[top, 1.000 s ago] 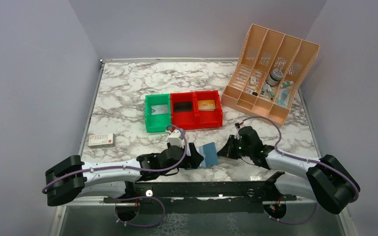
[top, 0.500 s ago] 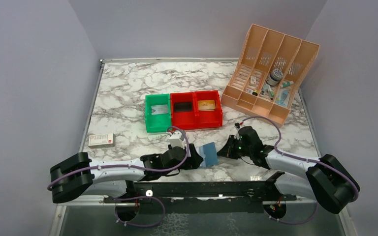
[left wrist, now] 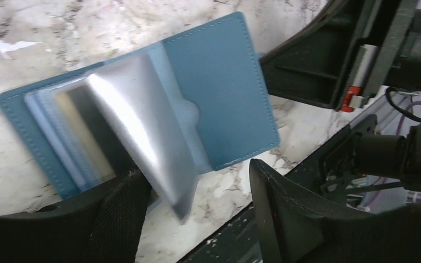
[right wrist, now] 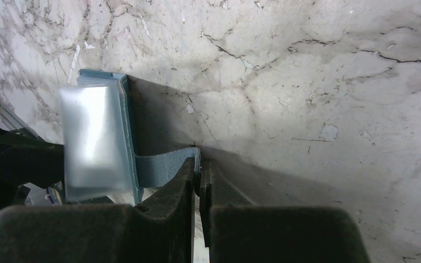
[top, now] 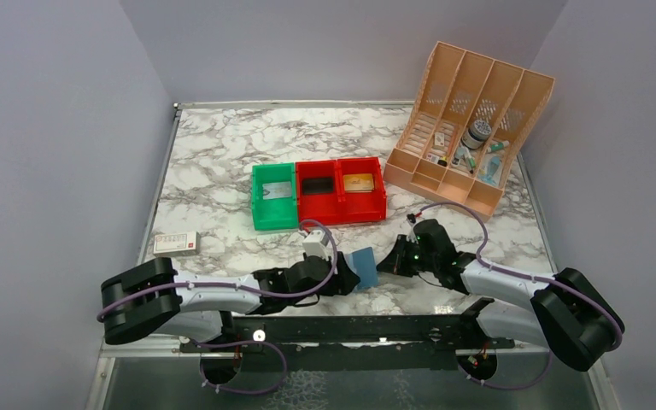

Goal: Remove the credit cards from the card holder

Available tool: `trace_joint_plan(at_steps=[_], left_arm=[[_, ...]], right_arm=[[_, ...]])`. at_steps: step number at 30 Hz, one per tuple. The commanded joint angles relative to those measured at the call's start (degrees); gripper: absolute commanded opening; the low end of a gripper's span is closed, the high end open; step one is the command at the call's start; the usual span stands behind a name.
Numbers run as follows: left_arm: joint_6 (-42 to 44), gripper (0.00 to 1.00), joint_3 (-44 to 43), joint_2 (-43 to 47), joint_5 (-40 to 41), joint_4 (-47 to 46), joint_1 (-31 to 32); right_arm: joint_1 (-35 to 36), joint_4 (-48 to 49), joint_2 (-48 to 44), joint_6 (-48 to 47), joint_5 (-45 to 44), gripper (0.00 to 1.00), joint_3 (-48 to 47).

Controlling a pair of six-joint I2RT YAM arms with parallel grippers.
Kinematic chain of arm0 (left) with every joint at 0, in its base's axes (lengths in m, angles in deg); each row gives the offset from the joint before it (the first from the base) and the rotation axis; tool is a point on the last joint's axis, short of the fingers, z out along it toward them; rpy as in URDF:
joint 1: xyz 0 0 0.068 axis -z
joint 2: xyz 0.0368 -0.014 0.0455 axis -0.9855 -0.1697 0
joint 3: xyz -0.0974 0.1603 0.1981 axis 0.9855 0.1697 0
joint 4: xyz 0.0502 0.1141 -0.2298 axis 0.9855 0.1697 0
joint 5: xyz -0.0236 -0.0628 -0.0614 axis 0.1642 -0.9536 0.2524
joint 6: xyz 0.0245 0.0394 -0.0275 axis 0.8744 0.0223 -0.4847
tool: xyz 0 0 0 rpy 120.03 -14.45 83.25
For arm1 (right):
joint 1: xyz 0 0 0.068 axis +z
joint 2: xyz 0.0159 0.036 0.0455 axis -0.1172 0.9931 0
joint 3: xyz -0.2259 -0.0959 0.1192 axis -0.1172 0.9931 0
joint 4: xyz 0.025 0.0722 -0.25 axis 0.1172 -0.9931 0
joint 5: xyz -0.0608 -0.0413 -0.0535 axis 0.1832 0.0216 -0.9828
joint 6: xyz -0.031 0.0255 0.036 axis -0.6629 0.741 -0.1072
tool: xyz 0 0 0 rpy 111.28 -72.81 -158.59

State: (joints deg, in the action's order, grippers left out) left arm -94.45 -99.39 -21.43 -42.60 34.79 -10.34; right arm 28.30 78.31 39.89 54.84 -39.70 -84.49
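Two grippers meet at the blue wallet (left wrist: 225, 93). My right gripper (right wrist: 199, 164) is clenched on the edge of one cover, pinning it just ahead of its fingertips. My left gripper (left wrist: 196, 171) stands spread, with a silvery leaf (left wrist: 137, 126) poking up between its fingers; card or sleeve, I can't tell. If I pinch a sleeve, pulling could tear the wallet from that thin right-hand grip.
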Motion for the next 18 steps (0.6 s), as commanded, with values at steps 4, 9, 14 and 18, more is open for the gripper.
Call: trace_joint_plan(at_steps=[4,9,14,18], left_arm=[[6.32,0.66,-6.95,-2.55,-2.92,-7.12,1.21],[8.46,0.54,-10.18,-8.75,-5.77,-8.43,1.16],[8.64,0.49,-12.12,-15.49,-7.33,-9.47,1.20],[7.66,0.46,-13.14,-19.69,-8.27,-11.35,1.13]], right_arm=[[0.13,0.36,-1.48,-2.11,2.95,0.09,0.96],[0.11,-1.32,-7.23,-0.93,0.22,0.19,1.86],[0.13,-10.62,-16.47,-0.31,-7.04,0.30,0.31],[0.13,-17.97,-22.91,-0.42,-13.97,0.30,-2.99]])
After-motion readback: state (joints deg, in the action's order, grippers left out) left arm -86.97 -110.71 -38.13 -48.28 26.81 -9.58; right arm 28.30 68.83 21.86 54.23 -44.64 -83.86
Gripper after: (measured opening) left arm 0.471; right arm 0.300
